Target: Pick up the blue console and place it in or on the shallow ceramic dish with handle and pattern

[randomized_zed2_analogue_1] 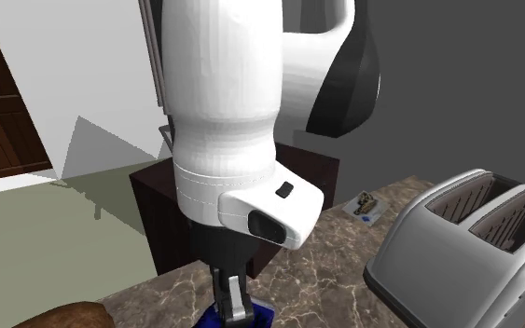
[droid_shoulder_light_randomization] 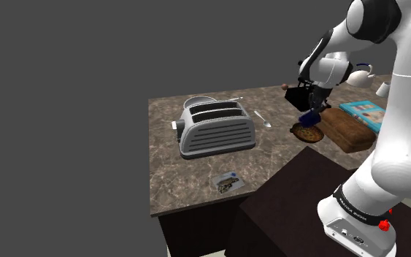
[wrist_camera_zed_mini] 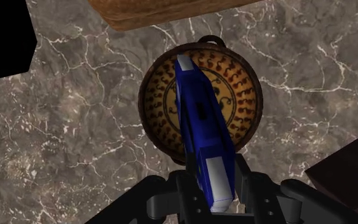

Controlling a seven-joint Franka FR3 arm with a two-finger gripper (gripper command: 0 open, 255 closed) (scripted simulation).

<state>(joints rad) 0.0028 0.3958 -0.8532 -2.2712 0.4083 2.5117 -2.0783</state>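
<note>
Jaws clamp the blue console [wrist_camera_zed_mini: 200, 124] edgewise, directly above the patterned dish [wrist_camera_zed_mini: 160, 95].

Open marble counter [droid_shoulder_light_randomization: 196, 171] spreads between the patterned dish [wrist_camera_zed_mini: 160, 95] and the toaster [droid_shoulder_light_randomization: 217, 128], with a spoon [droid_shoulder_light_randomization: 263, 120] lying there. A brown loaf-like block [droid_shoulder_light_randomization: 350, 129] sits just beside the dish on the shoulder view's right, and the dark stand [droid_shoulder_light_randomization: 284, 208] rises near it.
</note>
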